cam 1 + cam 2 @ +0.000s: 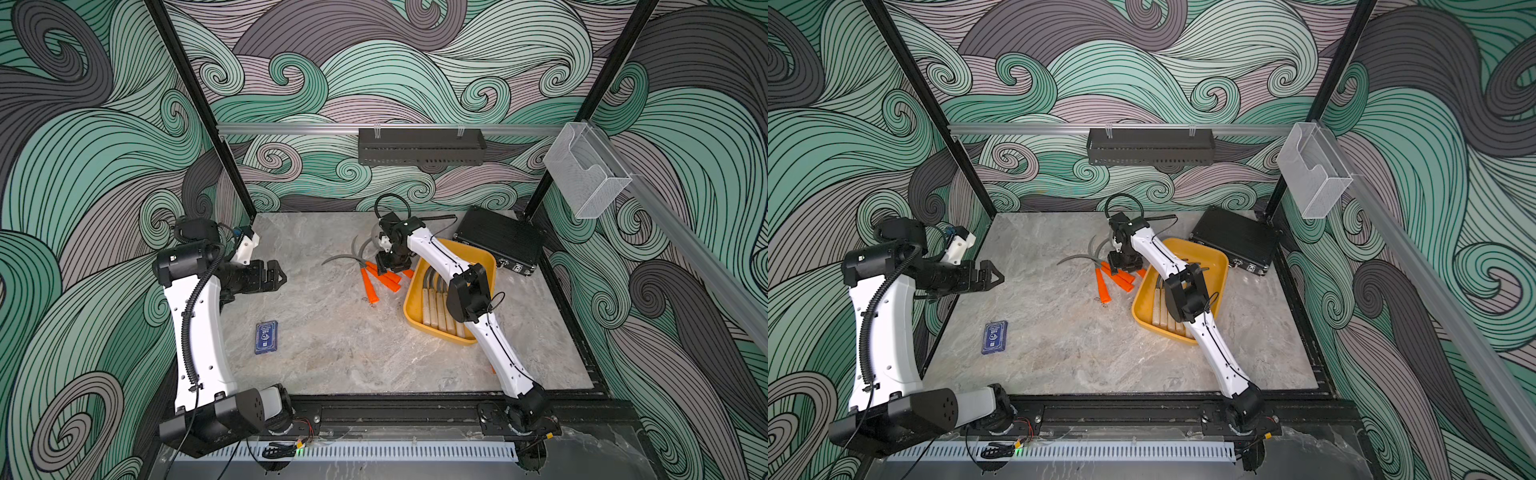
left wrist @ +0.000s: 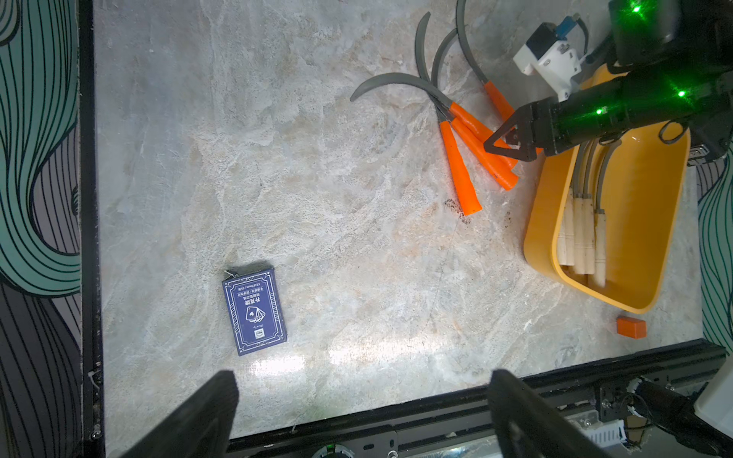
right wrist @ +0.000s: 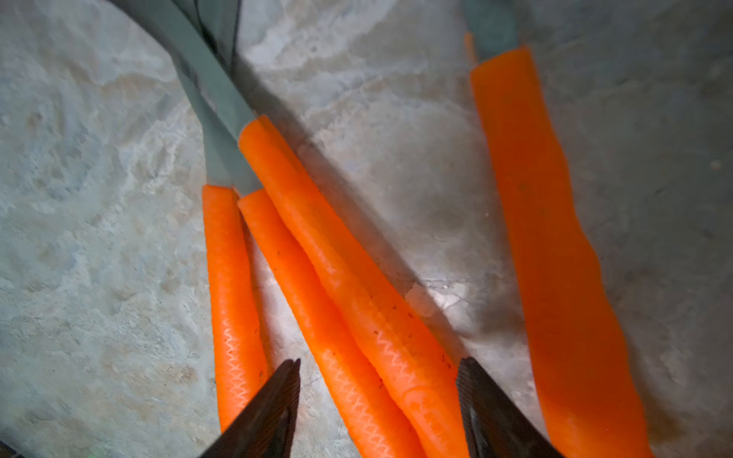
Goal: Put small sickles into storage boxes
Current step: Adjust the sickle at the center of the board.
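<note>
Right gripper (image 3: 378, 365) was down over the orange-handled sickles (image 1: 376, 280), its jaws partly apart and straddling two of the four handles. I could not tell from the wrist view whether the fingertips (image 3: 273, 408) pressed on them. Those four lay fanned on the marble-patterned tabletop (image 1: 332, 357) towards the back. Their grey blades curved away from the yellow tray (image 1: 409, 309), which sat just beside the handle ends. Several wooden-handled sickles (image 1: 436, 309) lay side by side in that tray.

My left gripper (image 1: 276, 276) hung wide open above the table's left side, well apart from everything.

On the surface I also saw:
- a blue card box (image 1: 266, 336) near the left front;
- a small orange cube (image 2: 631, 328) near the tray's near end;
- a black ribbed case (image 1: 498, 241) in the far right corner;
- dark specks (image 2: 452, 206) by one handle end.

Swirling green and grey wave walls (image 1: 83, 166) enclosed the cell. A black perforated shelf (image 1: 419, 147) hung on the back rail, and a whitish-grey mesh bin (image 1: 586, 174) on the right rail.
</note>
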Robot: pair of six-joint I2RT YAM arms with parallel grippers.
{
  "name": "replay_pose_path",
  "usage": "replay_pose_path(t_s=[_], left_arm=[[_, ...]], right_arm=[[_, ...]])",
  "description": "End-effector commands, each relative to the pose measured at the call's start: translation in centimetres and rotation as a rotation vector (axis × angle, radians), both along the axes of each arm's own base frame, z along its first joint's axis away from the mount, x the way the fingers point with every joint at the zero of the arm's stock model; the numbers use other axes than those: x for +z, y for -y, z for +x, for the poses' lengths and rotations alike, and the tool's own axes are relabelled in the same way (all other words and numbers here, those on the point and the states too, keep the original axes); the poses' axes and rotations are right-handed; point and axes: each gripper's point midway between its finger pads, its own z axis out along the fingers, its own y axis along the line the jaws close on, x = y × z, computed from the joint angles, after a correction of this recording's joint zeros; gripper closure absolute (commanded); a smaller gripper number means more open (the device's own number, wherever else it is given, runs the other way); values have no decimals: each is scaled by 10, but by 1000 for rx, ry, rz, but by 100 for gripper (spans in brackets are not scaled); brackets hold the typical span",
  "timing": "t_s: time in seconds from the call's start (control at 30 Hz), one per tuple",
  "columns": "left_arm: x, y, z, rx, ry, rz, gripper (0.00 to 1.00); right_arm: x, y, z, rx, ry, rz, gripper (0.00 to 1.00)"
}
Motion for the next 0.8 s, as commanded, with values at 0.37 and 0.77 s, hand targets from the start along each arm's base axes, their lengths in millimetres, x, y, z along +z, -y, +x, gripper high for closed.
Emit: replay_pose_path(t_s=[0.37, 0.77], left_arm=[[7, 3, -5, -1, 34, 1, 1], [7, 6, -9, 2, 36, -15, 1]], right_arm=[[41, -4, -27, 88, 55, -48, 44], [52, -21, -64, 170, 24, -48, 48]])
